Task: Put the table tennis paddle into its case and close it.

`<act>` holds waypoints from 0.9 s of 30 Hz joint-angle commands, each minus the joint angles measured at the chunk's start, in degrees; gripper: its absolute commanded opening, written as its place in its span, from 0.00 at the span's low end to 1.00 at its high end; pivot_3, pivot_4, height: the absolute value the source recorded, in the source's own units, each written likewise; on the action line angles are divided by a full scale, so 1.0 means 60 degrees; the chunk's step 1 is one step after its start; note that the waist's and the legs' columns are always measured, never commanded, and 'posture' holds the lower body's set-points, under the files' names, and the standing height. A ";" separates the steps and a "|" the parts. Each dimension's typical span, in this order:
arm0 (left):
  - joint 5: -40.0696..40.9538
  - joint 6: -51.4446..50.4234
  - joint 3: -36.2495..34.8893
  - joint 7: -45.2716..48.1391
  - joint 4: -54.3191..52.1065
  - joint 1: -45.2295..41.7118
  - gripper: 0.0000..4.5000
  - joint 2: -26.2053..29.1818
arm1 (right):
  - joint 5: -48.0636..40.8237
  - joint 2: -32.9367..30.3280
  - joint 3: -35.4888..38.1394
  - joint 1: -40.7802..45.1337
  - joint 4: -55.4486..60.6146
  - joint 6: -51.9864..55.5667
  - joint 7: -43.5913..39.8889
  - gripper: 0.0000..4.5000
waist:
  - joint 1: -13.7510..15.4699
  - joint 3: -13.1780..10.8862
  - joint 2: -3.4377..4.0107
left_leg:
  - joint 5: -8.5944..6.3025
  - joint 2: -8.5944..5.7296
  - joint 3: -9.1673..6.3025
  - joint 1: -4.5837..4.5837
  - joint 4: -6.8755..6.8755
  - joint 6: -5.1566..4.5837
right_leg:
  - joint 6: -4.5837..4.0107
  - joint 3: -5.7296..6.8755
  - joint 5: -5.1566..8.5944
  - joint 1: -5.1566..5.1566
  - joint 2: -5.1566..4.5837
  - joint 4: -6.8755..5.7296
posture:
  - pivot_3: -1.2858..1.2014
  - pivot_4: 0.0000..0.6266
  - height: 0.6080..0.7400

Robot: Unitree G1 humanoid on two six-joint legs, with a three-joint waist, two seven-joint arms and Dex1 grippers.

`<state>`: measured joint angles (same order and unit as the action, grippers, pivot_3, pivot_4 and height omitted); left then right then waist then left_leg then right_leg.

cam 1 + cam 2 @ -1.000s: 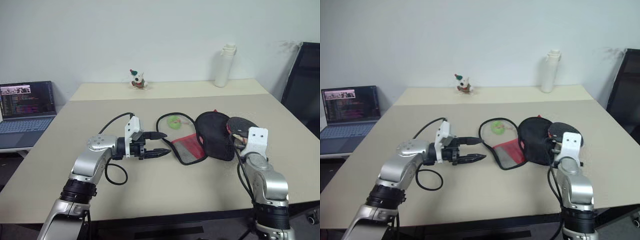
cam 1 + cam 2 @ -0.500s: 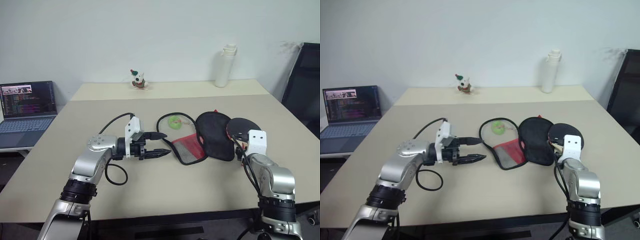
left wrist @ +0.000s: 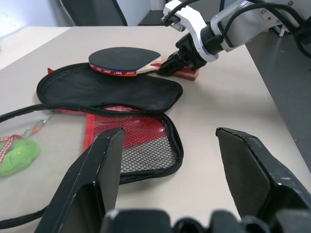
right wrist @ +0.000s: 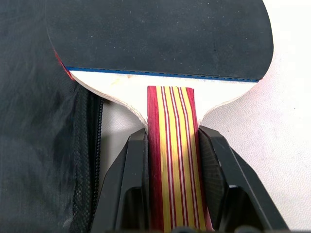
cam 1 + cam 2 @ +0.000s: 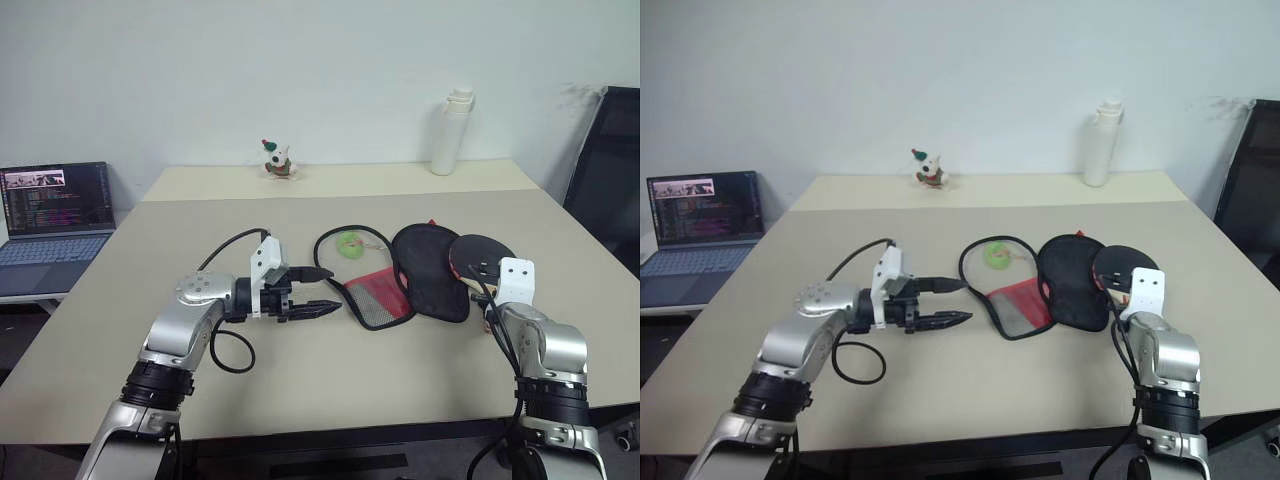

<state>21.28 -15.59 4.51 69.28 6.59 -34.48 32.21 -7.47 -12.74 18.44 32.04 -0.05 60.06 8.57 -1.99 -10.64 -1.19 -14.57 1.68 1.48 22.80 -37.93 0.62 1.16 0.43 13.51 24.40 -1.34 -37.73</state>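
Observation:
The table tennis paddle point(image 4: 160, 34) lies low with its black face overlapping the right edge of the case point(image 5: 425, 270). My right gripper point(image 4: 172, 133) is shut on the paddle's red-and-tan striped handle point(image 4: 171, 160), one finger on each side. The case lies unzipped and spread on the table point(image 5: 300, 380), its black flap point(image 3: 107, 90) beside a red mesh panel point(image 3: 141, 145), with a green tag point(image 5: 349, 244) behind it. My left gripper point(image 5: 334, 288) hovers open just left of the case, pointing at it and holding nothing.
A laptop point(image 5: 55, 200) sits on a side surface at the far left. A small toy figure point(image 5: 277, 160) and a white bottle point(image 5: 450, 130) stand at the table's back. A black chair point(image 5: 610, 170) is at the right.
My right arm has edged forward and down, and the paddle now lies flatter. The case's black flap looks much the same as before. The left arm has not moved.

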 commanded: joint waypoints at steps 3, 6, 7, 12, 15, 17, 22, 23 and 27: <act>0.0007 0.0167 -0.0113 -0.0021 -0.0281 -0.0066 0.73 0.0071 | 0.0045 -0.0090 0.0167 0.0346 0.0614 -0.0462 0.0124 0.23 | 0.0005 0.0000 0.0001 | 0.0000 0.0000 0.0001 0.0001 0.0000 0.0000 | 0.0000 0.0000 0.0000 0.0000 -0.0001 0.0000 | 0.52 0.24 1.00; 0.0003 0.0170 -0.0116 -0.0010 -0.0286 -0.0043 0.73 0.0089 | -0.0081 0.0048 -0.0093 0.0633 0.1359 -0.0212 0.0039 0.23 | 0.0004 -0.0002 0.0004 | 0.0000 -0.0001 0.0000 0.0006 0.0006 0.0000 | 0.0000 -0.0001 0.0000 0.0010 -0.0001 0.0002 | 0.52 0.24 1.00; 0.0001 0.0173 -0.0117 -0.0007 -0.0289 -0.0034 0.73 0.0095 | -0.0105 0.0152 -0.0246 0.0744 0.1659 -0.0123 0.0042 0.23 | 0.0001 -0.0002 0.0004 | 0.0000 0.0000 0.0000 0.0014 0.0007 0.0000 | -0.0001 -0.0004 0.0000 0.0026 0.0001 -0.0001 | 0.52 0.24 1.00; -0.0010 0.0169 -0.0089 -0.0012 -0.0282 -0.0039 0.73 0.0071 | -0.0124 0.1010 -0.0797 0.1135 0.2430 0.0237 0.0223 0.23 | -0.0044 -0.0002 0.0004 | 0.0000 0.0012 -0.0003 0.0022 0.0011 0.0000 | -0.0002 -0.0019 -0.0001 0.0059 0.0014 -0.0020 | 0.52 0.24 1.00; -0.0028 0.0184 -0.0069 -0.0003 -0.0244 -0.0074 0.73 0.0052 | -0.0097 0.1538 -0.0966 0.1136 0.2287 0.0254 0.0315 0.23 | 0.0016 -0.0002 0.0004 | 0.0000 0.0014 -0.0005 0.0024 0.0010 0.0000 | -0.0003 -0.0007 -0.0001 0.0057 0.0015 -0.0021 | 0.52 0.24 1.00; -0.0036 0.0188 -0.0057 -0.0010 -0.0242 -0.0082 0.73 0.0036 | -0.0063 0.1816 -0.1006 0.1132 0.2042 0.0146 0.0381 0.23 | 0.0035 -0.0002 0.0004 | 0.0000 0.0009 -0.0004 0.0028 0.0009 0.0000 | -0.0013 -0.0009 -0.0007 0.0059 0.0010 -0.0021 | 0.52 0.24 1.00; -0.0045 0.0172 -0.0068 -0.0034 -0.0318 -0.0045 0.73 0.0049 | 0.0098 0.2006 -0.1043 0.1174 0.1101 -0.0537 0.0436 0.23 | 0.0062 -0.0002 0.0004 | 0.0000 0.0003 -0.0003 0.0040 0.0007 0.0000 | -0.0033 -0.0009 -0.0020 0.0058 -0.0018 -0.0006 | 0.52 0.24 1.00; -0.0040 0.0168 -0.0089 -0.0027 -0.0331 -0.0034 0.73 0.0077 | 0.0116 0.1965 -0.1041 0.1187 0.0962 -0.0645 0.0423 0.23 | 0.0059 -0.0002 0.0004 | 0.0000 0.0001 -0.0002 0.0040 0.0007 0.0000 | -0.0038 -0.0011 -0.0023 0.0058 -0.0021 -0.0004 | 0.52 0.24 1.00; -0.0056 0.0183 -0.0138 -0.0019 -0.0322 -0.0015 0.73 0.0153 | 0.0248 0.1740 -0.1077 0.1145 0.0453 -0.1030 0.0376 0.23 | 0.0051 -0.0002 0.0004 | 0.0000 -0.0001 -0.0002 0.0039 0.0008 0.0000 | -0.0038 -0.0007 -0.0023 0.0059 -0.0019 -0.0005 | 0.52 0.24 1.00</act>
<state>20.89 -15.51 4.56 69.30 6.59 -34.28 32.39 -6.42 -1.53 11.89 38.18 1.38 57.09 11.11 -1.68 -10.65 -1.17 -14.57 1.68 1.47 23.03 -37.88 0.62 0.94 0.39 13.37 24.75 -1.43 -37.76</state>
